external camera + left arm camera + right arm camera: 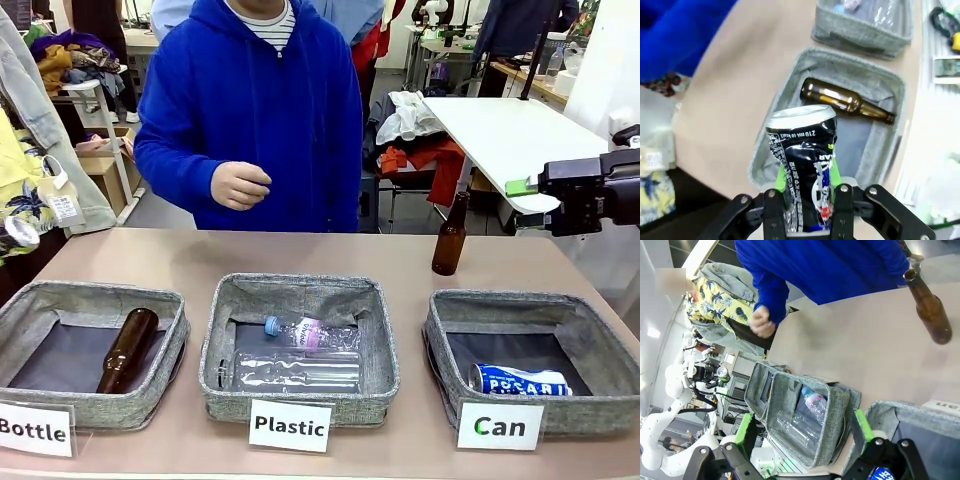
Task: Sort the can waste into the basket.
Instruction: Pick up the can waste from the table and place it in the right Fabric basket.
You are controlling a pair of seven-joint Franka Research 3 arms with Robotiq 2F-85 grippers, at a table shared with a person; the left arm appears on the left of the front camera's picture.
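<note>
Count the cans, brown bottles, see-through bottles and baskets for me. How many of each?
Cans: 2, the blue can and the crushed can.
Brown glass bottles: 2, the lying bottle and the standing bottle.
Clear plastic bottles: 2, the blue-capped bottle and the bigger bottle.
Grey baskets: 3, Bottle basket, Plastic basket, Can basket.
Total: 9.

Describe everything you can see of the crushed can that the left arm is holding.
The crushed can is a small metal drink can, dark with white print and blue and red patches, and it has a silver end rim. Its body is dented and pinched in at the waist. The left gripper is shut on its lower part, green pads against both sides, silver end pointing away from the wrist. Nothing else touches it. Beyond it lies a grey basket holding a brown glass bottle.
</note>
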